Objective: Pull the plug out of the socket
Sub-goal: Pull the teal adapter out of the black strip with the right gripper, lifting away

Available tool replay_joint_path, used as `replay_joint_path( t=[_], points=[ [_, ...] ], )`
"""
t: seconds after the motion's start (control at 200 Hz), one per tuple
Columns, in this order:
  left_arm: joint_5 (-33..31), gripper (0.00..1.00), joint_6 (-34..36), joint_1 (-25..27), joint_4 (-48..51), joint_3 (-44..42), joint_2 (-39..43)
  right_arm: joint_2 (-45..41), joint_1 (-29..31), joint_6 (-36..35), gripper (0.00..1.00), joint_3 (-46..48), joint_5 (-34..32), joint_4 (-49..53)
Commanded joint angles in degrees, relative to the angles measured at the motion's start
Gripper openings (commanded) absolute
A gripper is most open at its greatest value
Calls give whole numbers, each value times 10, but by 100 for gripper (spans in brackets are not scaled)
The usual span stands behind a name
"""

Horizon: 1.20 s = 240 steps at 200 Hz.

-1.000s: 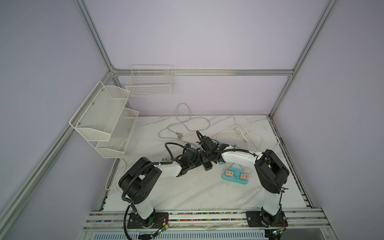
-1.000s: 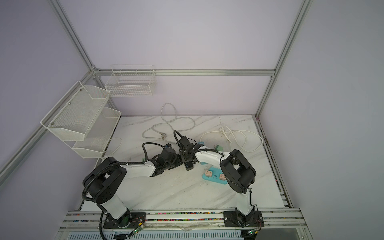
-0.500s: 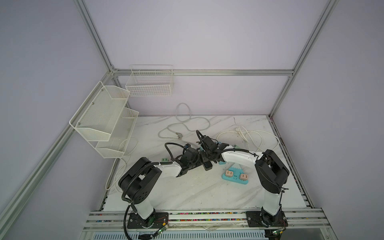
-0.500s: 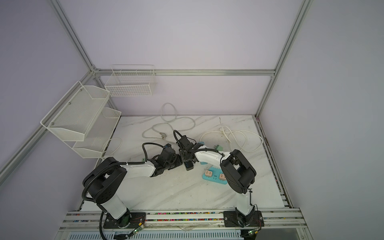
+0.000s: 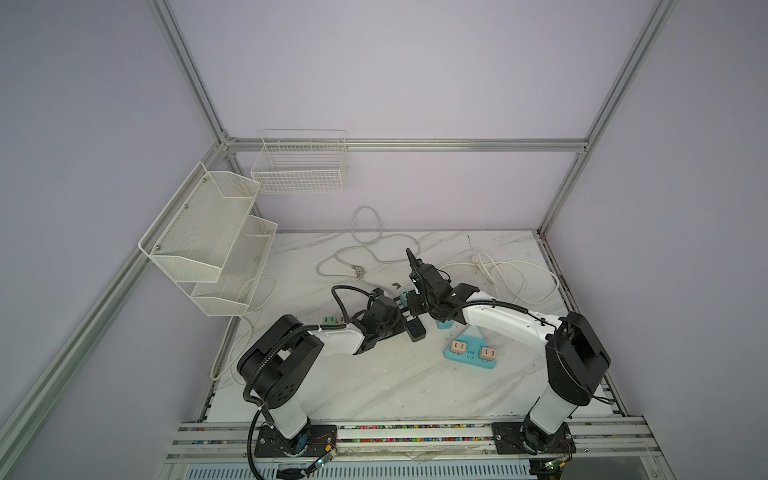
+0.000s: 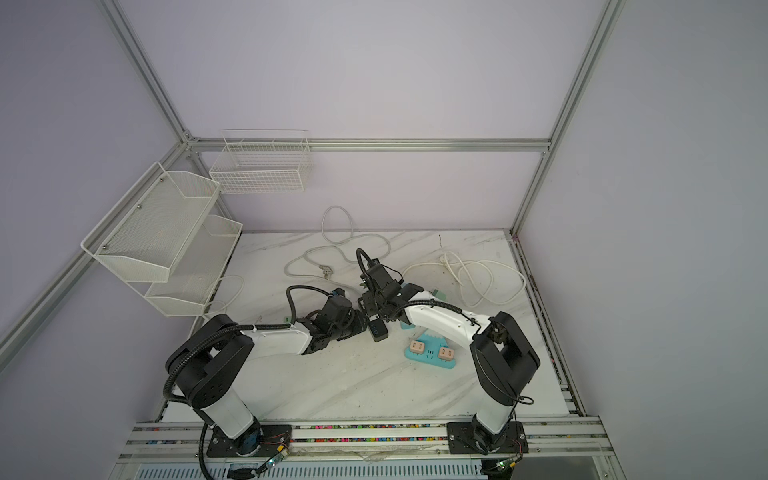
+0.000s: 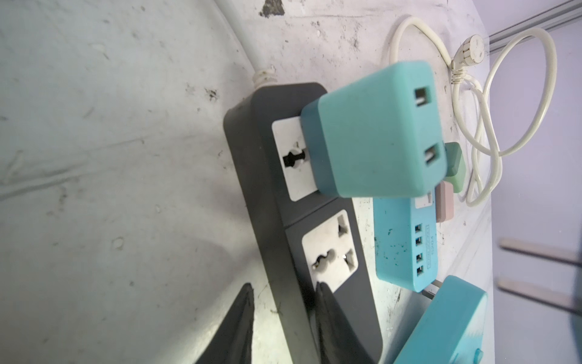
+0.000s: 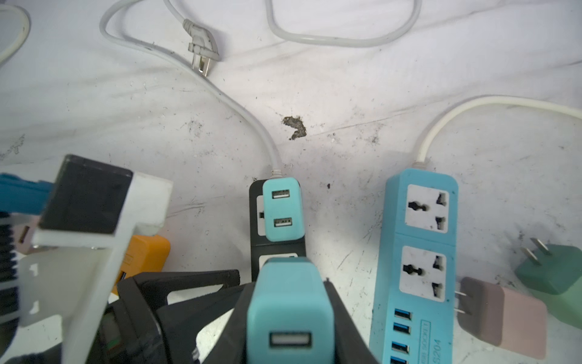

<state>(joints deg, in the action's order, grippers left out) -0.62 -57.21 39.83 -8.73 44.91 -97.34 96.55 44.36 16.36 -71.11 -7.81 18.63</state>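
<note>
Since the left pincer (image 7: 283,286) is only pinching one long edge of the black power strip (image 7: 264,195), at the end away from its cord (image 7: 252,53), that's where I'd expect trouble first. On the strip, the seated teal plug (image 7: 374,132) sits in the socket next to the cord, and the empty socket (image 7: 330,252) beside it is bare. Just above that end of the strip, the right pincer (image 8: 288,282) is clamped on the held teal plug (image 8: 289,315). Its prongs (image 7: 431,290) show clear of the strip, so I'd call that one out already. To the right of the strip, on the tabletop (image 8: 346,94), lie a blue power strip (image 8: 390,252), then a pink charger (image 8: 504,318) and a green charger (image 8: 554,274), both loose.

What could go wrong: if the seated one gets yanked next, that thin edge grip may let the strip tip or lift off the tabletop with it instead of letting go. A crooked pull could jam the pins too. And the held plug has to go somewhere. It's crowded to the right of the strip, so it could land on those chargers or knock them about.
</note>
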Motion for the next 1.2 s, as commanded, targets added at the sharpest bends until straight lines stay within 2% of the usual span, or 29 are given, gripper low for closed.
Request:
replay_joint_path(
  t=[0.0, 0.225, 0.43, 0.77, 1.005, 1.195],
  points=[
    [7, 33, 27, 3, 23, 40, 22, -32, -20, 9, 21, 18, 24, -15],
    [-4, 37, 40, 3, 37, 42, 57, -77, -74, 32, 21, 69, 98, -86],
    [-25, 41, 52, 3, 56, 28, 102, -73, -113, 84, 21, 107, 163, -185],
    [-49, 46, 72, 3, 83, -1, 168, -15, -144, 171, 21, 117, 184, -307],
    [-58, 51, 84, 2, 103, -10, 210, 54, -149, 223, 21, 101, 195, -366],
    [-57, 55, 89, 2, 108, -18, 222, 104, -154, 259, 21, 89, 173, -392]
  ],
)
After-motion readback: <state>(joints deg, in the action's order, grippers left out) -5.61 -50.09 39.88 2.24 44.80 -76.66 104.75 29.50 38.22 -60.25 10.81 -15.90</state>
